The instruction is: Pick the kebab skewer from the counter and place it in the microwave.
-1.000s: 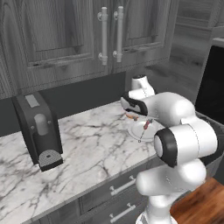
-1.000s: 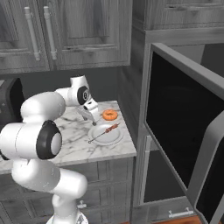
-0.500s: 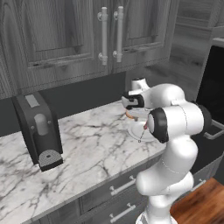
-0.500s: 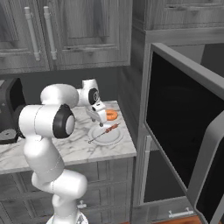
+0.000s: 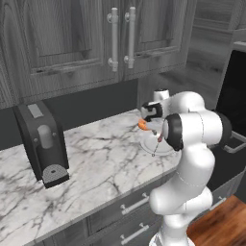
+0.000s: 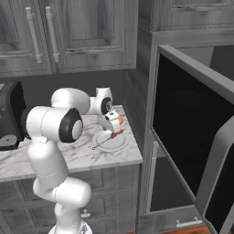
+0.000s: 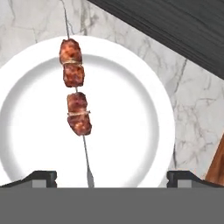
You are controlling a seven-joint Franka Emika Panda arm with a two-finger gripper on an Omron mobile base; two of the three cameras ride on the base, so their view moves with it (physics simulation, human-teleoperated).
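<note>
The kebab skewer (image 7: pixel 76 107) lies on a white plate (image 7: pixel 131 131) on the counter (image 5: pixel 96 158), a thin stick with reddish-brown meat chunks along it. My gripper (image 7: pixel 113 177) hangs open just above the plate, its two fingertips (image 7: pixel 43 177) wide apart on either side of the stick's near end, touching nothing. From the sides, the gripper (image 5: pixel 153 129) (image 6: pixel 113 128) points down over the skewer (image 5: pixel 157 143) (image 6: pixel 114 134). The microwave (image 6: pixel 192 132) stands to the right of the counter with its dark glass door swung open.
An orange doughnut (image 6: pixel 120 120) (image 5: pixel 142 125) (image 7: pixel 216 168) rests at the plate's (image 6: pixel 107 142) far rim, close to my hand. A black coffee machine (image 5: pixel 43 141) stands at the counter's left. Upper cabinets hang over the counter. The counter's right end sits near the plate.
The arm's elbow has swung in over the counter. The hand has moved a little toward the right and lower over the plate. The jaws have stayed open.
</note>
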